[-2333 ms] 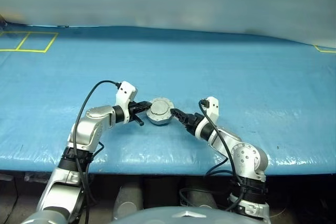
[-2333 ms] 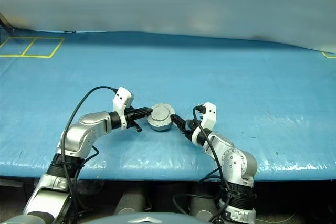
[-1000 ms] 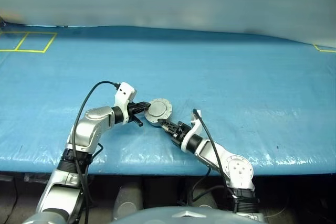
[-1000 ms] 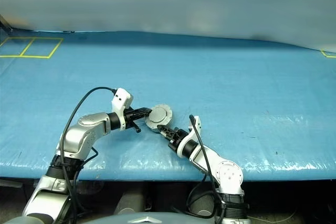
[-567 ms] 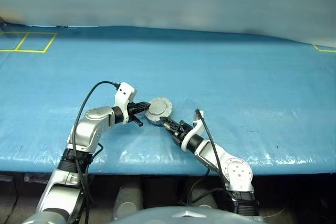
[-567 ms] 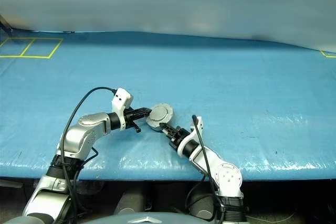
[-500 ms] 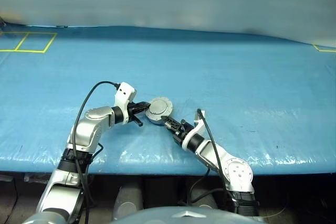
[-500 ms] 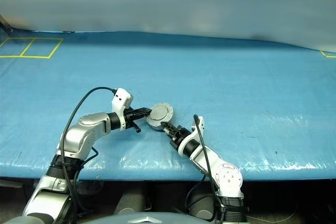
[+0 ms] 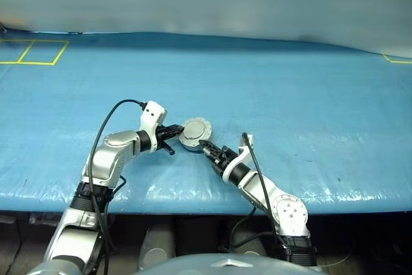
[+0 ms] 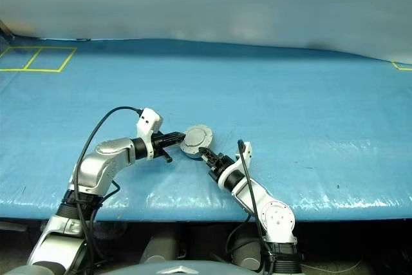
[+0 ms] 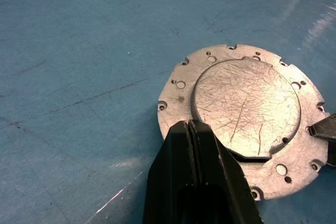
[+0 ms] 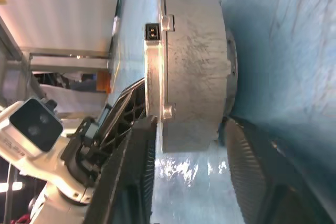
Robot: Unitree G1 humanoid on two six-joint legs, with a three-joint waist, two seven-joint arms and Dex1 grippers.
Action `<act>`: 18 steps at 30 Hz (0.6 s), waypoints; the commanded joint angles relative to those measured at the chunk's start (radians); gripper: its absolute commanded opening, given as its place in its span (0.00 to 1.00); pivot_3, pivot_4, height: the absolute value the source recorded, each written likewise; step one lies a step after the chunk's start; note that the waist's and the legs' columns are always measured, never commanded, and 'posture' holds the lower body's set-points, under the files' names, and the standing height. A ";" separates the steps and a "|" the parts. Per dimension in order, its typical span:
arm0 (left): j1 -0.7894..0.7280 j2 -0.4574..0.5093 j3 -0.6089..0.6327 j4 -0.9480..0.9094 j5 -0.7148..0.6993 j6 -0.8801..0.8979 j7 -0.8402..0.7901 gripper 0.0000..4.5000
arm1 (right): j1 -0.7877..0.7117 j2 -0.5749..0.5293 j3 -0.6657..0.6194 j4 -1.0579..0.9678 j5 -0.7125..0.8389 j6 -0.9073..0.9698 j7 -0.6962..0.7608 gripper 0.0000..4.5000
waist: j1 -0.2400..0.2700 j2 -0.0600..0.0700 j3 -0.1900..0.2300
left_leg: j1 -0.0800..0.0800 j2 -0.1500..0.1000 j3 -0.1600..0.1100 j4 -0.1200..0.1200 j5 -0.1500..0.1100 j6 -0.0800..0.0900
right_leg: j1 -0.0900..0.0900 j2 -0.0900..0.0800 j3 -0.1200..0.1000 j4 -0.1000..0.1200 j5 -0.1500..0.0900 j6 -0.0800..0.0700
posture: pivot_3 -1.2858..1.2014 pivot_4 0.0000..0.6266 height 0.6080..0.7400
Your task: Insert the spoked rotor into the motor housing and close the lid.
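Note:
The motor housing [image 9: 194, 140], a grey metal cup, stands on the blue table with the lid [image 11: 244, 107] lying flat on top, plain face and raised centre circle up. The spoked rotor is hidden. My left gripper [image 9: 176, 133] is shut, and its fingertips [image 11: 193, 129] rest on the lid's rim from the left. My right gripper [image 9: 206, 148] is open at the housing's near right side. Its fingers [image 12: 137, 167] straddle the housing's side wall [image 12: 191, 64], one by the lid's flange and one by the base.
The blue cover [image 9: 290, 82] spreads wide behind and to both sides of the housing. Yellow tape squares [image 9: 33, 51] mark the far left corner. The table's front edge [image 9: 193, 192] runs just below both arms.
My right gripper has come up against the housing's near side and narrowed the gap between its fingers. The left gripper and the housing have stayed put.

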 commanded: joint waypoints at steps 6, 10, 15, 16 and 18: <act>0.028 -0.001 -0.052 0.025 0.017 0.028 -0.013 0.00 | -0.031 0.098 0.004 -0.005 0.022 -0.061 0.015 0.71 | 0.002 0.000 0.000 | -0.004 -0.002 0.001 -0.001 0.000 0.001 | -0.003 0.000 0.001 0.000 0.000 0.000 | 0.52 0.24 1.00; 0.027 -0.001 -0.054 0.025 0.018 0.027 -0.015 0.00 | -0.022 0.097 0.010 -0.008 0.033 -0.064 0.023 0.71 | 0.002 0.000 0.000 | -0.004 -0.002 0.001 -0.001 0.000 0.001 | -0.003 0.000 0.001 0.000 0.000 0.000 | 0.52 0.24 1.00; 0.028 -0.002 -0.056 0.025 0.019 0.030 -0.016 0.00 | -0.010 0.097 0.008 -0.012 0.059 -0.057 0.023 0.39 | 0.000 0.000 0.000 | -0.003 -0.001 0.001 -0.001 0.000 0.001 | -0.003 0.001 0.001 0.000 0.000 0.000 | 0.52 0.24 1.00; 0.028 -0.002 -0.056 0.026 0.020 0.030 -0.016 0.00 | -0.008 0.094 0.009 -0.013 0.063 -0.054 0.020 0.35 | 0.001 0.000 0.000 | -0.003 -0.001 0.001 -0.001 0.000 0.001 | -0.003 0.001 0.001 0.000 0.000 0.000 | 0.52 0.24 1.00; 0.028 -0.003 -0.054 0.027 0.021 0.031 -0.017 0.00 | -0.002 0.087 0.016 -0.015 0.068 -0.044 0.016 0.25 | 0.000 -0.001 0.000 | -0.003 -0.001 0.001 -0.001 0.000 0.001 | -0.003 0.001 0.001 0.000 0.000 0.000 | 0.52 0.24 1.00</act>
